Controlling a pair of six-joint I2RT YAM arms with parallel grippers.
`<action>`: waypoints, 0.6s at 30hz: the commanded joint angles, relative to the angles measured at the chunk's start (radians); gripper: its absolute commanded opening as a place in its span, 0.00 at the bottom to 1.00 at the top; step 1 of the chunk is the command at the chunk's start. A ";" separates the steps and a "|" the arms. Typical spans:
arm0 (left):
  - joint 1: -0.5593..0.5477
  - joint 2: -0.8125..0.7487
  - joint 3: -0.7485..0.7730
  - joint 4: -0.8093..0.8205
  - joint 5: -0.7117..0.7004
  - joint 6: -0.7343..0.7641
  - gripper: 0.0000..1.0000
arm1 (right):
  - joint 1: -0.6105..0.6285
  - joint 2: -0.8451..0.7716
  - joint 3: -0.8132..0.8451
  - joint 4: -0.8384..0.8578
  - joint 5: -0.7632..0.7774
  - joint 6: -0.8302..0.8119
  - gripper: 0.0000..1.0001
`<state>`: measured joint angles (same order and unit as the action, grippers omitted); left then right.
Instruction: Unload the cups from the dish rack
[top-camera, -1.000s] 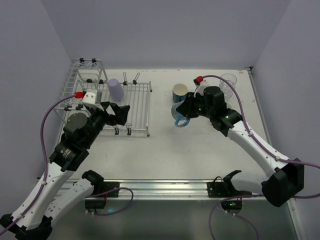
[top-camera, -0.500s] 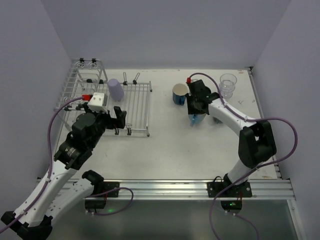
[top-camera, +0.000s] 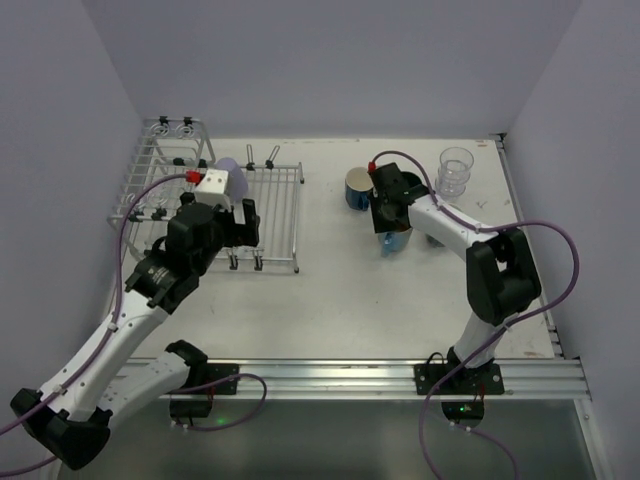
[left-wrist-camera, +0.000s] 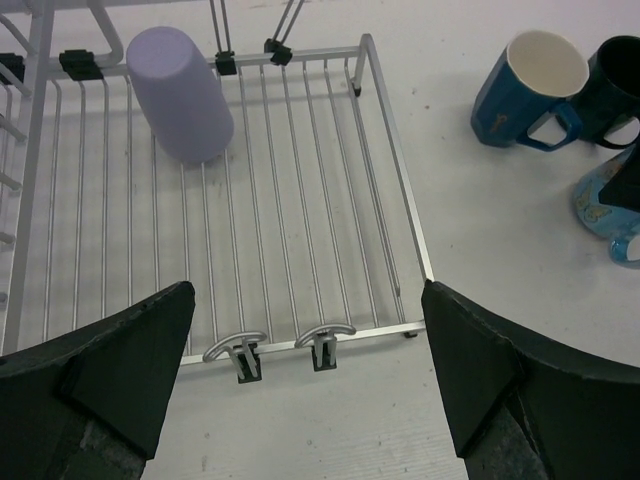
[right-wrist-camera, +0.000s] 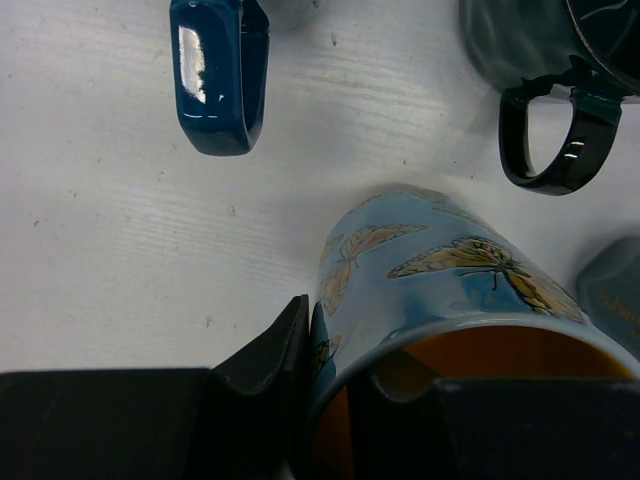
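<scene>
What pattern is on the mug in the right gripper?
Butterflies on light blue; the mug shows best in right wrist view.

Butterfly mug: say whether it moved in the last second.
Yes. Held by the right gripper, the butterfly mug shifted right, from straight in front of the blue mug to its front right.

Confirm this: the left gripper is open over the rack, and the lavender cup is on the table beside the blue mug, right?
Not quite. The left gripper is open over the rack, but the lavender cup lies on the rack's grid, not on the table beside the blue mug. The left wrist view shows it.
</scene>
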<state>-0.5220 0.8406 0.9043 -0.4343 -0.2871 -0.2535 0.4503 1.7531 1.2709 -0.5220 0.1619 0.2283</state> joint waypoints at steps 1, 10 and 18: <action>0.004 0.081 0.082 -0.003 -0.050 -0.024 1.00 | -0.005 -0.024 0.022 0.025 0.045 -0.037 0.12; 0.004 0.265 0.142 0.095 -0.119 -0.099 1.00 | -0.015 -0.081 -0.013 0.037 -0.002 -0.032 0.41; 0.040 0.444 0.211 0.206 -0.326 -0.108 1.00 | -0.015 -0.285 -0.051 0.083 -0.082 -0.003 0.84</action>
<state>-0.5148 1.2194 1.0492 -0.3435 -0.4854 -0.3336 0.4377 1.6112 1.2274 -0.4953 0.1341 0.2207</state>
